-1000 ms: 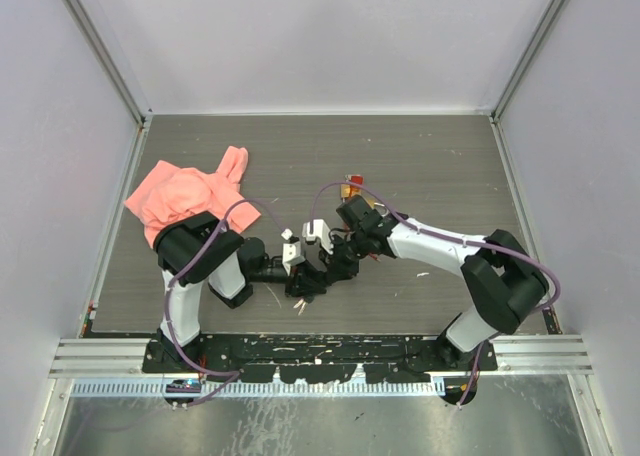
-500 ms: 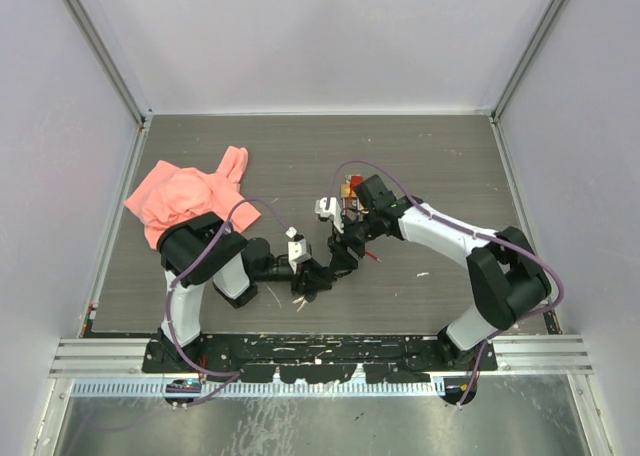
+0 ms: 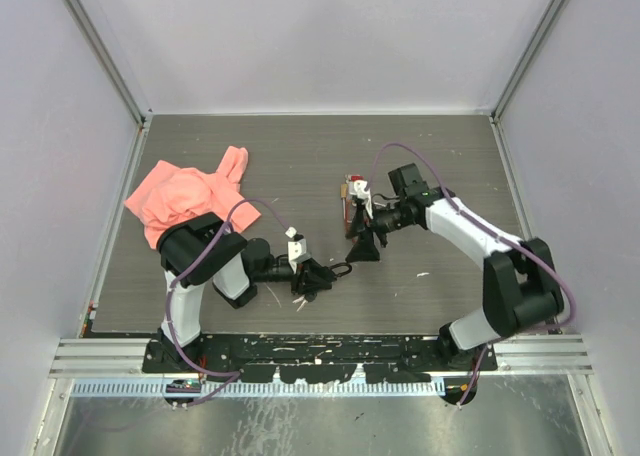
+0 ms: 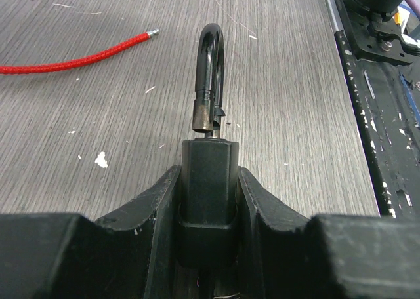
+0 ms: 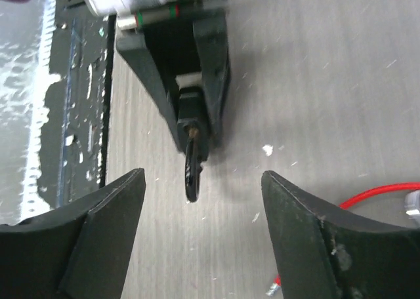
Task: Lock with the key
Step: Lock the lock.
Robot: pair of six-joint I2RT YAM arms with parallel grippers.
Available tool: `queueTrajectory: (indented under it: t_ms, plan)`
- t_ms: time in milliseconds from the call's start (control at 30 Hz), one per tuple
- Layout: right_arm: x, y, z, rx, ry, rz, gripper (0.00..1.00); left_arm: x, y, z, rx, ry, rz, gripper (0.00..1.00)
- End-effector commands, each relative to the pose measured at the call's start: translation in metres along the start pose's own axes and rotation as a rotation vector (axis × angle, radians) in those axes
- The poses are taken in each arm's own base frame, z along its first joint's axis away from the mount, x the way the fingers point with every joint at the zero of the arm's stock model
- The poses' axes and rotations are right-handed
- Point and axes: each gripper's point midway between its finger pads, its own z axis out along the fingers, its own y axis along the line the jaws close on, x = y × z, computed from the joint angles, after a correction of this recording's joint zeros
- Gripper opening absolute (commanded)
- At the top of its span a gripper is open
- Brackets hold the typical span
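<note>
A black padlock (image 4: 209, 171) sits between the fingers of my left gripper (image 4: 209, 181), which is shut on its body. Its shackle (image 4: 211, 63) points forward, low over the table, with one brown-tipped end just clear of the body. From above, the lock (image 3: 336, 270) juts out of the left gripper (image 3: 315, 274). My right gripper (image 5: 203, 173) is open and empty, facing the shackle (image 5: 191, 174) from a short way off. In the top view the right gripper (image 3: 362, 246) is to the right of the lock. I cannot make out the key.
A red cord with a metal tip (image 4: 65, 56) lies on the table beside the lock; its red end (image 5: 387, 194) shows by my right finger. A pink cloth (image 3: 190, 198) is bunched at the left. A small orange-red object (image 3: 346, 198) sits behind the right wrist.
My right gripper has opened and pulled back to the right, away from the lock. The left gripper and the lock have stayed put.
</note>
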Motion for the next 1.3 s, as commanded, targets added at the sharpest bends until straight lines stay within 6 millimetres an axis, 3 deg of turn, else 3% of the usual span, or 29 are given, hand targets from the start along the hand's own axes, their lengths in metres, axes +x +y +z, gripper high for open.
queueTrajectory:
  t_ms: [0, 133, 433, 767, 1000, 1167, 1267]
  plan:
    - [0.031, 0.008, 0.002, -0.102, 0.042, 0.074, 0.71, 0.011, 0.004, -0.008, -0.049, 0.035, -0.02, 0.0]
    - [0.048, 0.007, 0.0, -0.066, 0.055, 0.065, 0.66, 0.01, 0.006, -0.007, -0.051, 0.033, -0.014, 0.0]
    - [0.05, 0.004, 0.008, -0.067, 0.035, 0.079, 0.51, 0.009, 0.005, -0.008, -0.048, 0.031, -0.013, 0.0]
    - [0.047, 0.005, 0.022, -0.083, 0.046, 0.074, 0.48, 0.009, 0.005, -0.008, -0.045, 0.031, -0.011, 0.0]
    - [0.053, 0.005, 0.026, -0.105, 0.073, 0.103, 0.35, 0.009, 0.005, -0.008, -0.045, 0.03, -0.01, 0.0]
    - [0.049, 0.007, 0.027, -0.121, 0.074, 0.1, 0.11, 0.008, 0.005, -0.008, -0.046, 0.03, -0.007, 0.0]
    - [0.045, 0.007, 0.026, -0.119, 0.068, 0.1, 0.08, 0.009, 0.005, -0.008, -0.047, 0.031, -0.008, 0.0]
